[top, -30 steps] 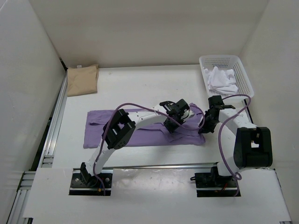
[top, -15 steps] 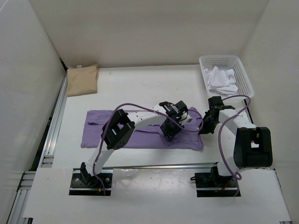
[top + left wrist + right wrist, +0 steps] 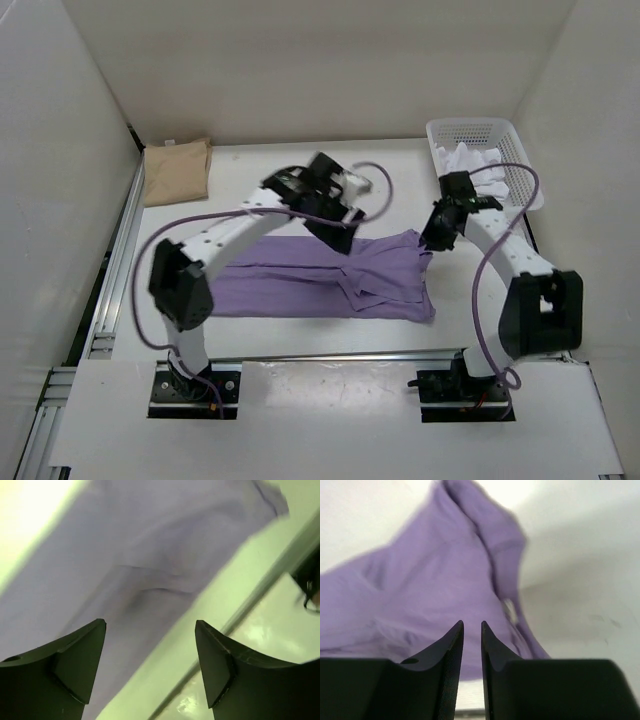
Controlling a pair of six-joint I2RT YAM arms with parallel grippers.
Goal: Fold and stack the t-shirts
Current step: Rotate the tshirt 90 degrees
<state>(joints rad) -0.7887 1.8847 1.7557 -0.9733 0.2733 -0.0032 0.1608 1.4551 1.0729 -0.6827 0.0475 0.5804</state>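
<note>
The lavender t-shirt [image 3: 300,280] lies spread mid-table, its right end bunched into a fold [image 3: 395,270]. It fills the left wrist view as purple cloth [image 3: 125,555] and shows in the right wrist view [image 3: 430,580]. My left gripper [image 3: 338,222] hovers over the shirt's far edge, jaws wide open with nothing between them [image 3: 150,630]. At the shirt's far right corner my right gripper [image 3: 434,236] has its jaws a narrow slit apart, empty [image 3: 472,624]. The tan t-shirt [image 3: 177,170] lies folded at the far left. The white t-shirt [image 3: 475,172] sits crumpled in the basket.
A white perforated basket [image 3: 487,129] stands at the far right corner. White walls close in the table on three sides. A metal rail [image 3: 115,260] runs along the left edge and another along the near edge [image 3: 340,356].
Both grippers let go of the lavender shirt and rose toward the far side, the left one swinging up and left. The shirt's right end now lies folded over and rumpled.
</note>
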